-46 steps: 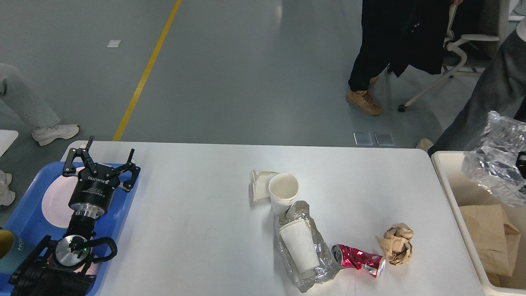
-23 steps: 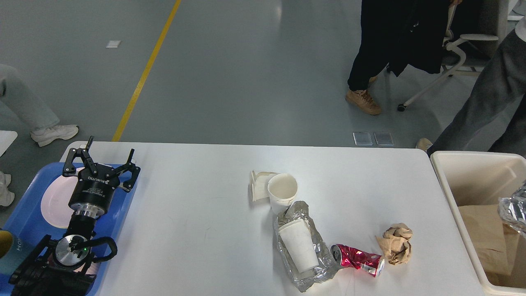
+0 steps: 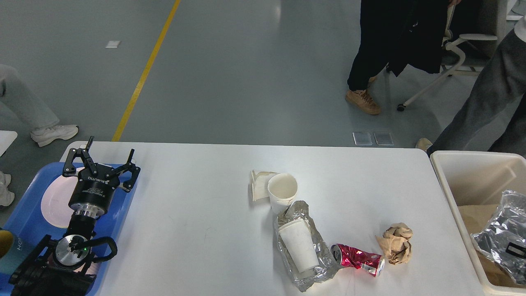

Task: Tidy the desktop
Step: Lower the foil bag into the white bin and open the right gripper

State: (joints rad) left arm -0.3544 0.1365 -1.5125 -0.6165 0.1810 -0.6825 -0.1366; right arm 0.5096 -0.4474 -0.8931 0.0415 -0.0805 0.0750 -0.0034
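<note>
- Head view: the desktop fills the lower middle, from the blue tray at 9 o'clock to the cream bin at 3 o'clock.
- The left gripper hangs over the tray's far right corner, fingers spread apart and holding nothing; a white plate lies in the tray beneath the arm.
- Of the right gripper only a black fingertip can be seen, at the right edge.
- Near the desktop's centre an upright paper cup stands touching a flattened white carton at its 9 o'clock.
- At the upright cup's 6 o'clock a second paper cup lies on its side on a crumpled foil wrapper.
- A crushed red can lies against the wrapper's 3 o'clock edge, with a brown paper ball just beside it.
- In the bin, a silver foil bag rests on a brown paper bag.
</note>
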